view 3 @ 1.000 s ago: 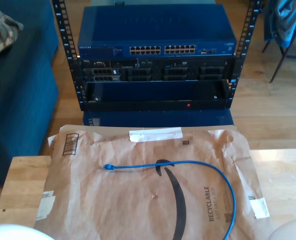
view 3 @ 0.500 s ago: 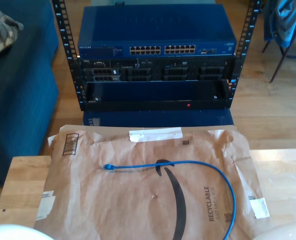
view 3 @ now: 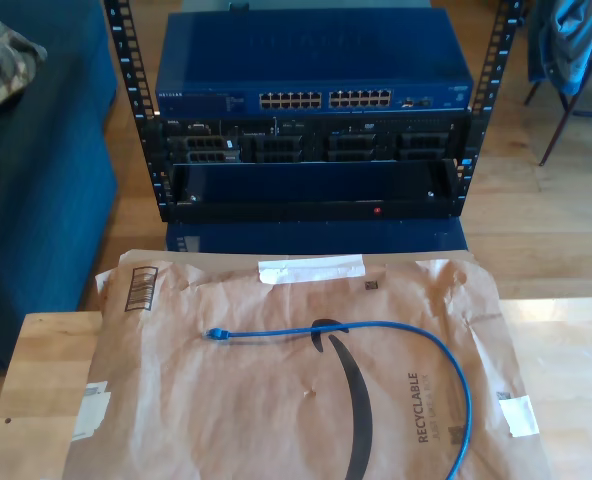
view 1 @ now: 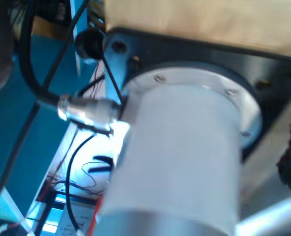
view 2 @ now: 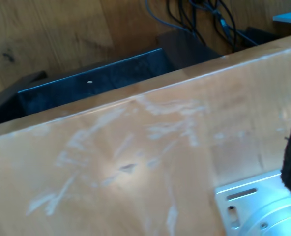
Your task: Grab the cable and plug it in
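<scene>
- A rack (view 3: pixel 311 110) of network equipment fills the 12 o'clock part of the exterior view, standing on a wood floor beyond the table.
- At the rack's top sits a blue network switch (view 3: pixel 314 60) with two blocks of ports (view 3: pixel 324 99) along its front; black units sit below it.
- A light wooden table (view 3: pixel 566 350) spans the 6 o'clock half of the exterior view.
- A flattened brown cardboard sheet (view 3: pixel 276 400) covers most of the table, printed with a black curved arrow and the word "RECYCLABLE".
- The cable (view 3: pixel 216 333), thin and bright blue, lies loose on the cardboard near the exterior view's centre. It runs from 9 o'clock towards 3 o'clock, then curves down to 5 o'clock and off the frame's edge.
- The cable's plug (view 3: pixel 216 334) rests on the cardboard at its 9 o'clock end, with nothing touching it.
- My first gripper's camera looks at a white cylindrical arm joint (view 1: pixel 180 162) on a black plate, with a metal connector (view 1: pixel 89 112) and black wires beside it. I cannot tell how its fingers stand.
- My second gripper's camera looks at scuffed tabletop (view 2: pixel 135 162) and a metal bracket (view 2: pixel 253 206). Dark blurred shapes sit at the frame's edges, so I cannot tell its finger opening.
</scene>
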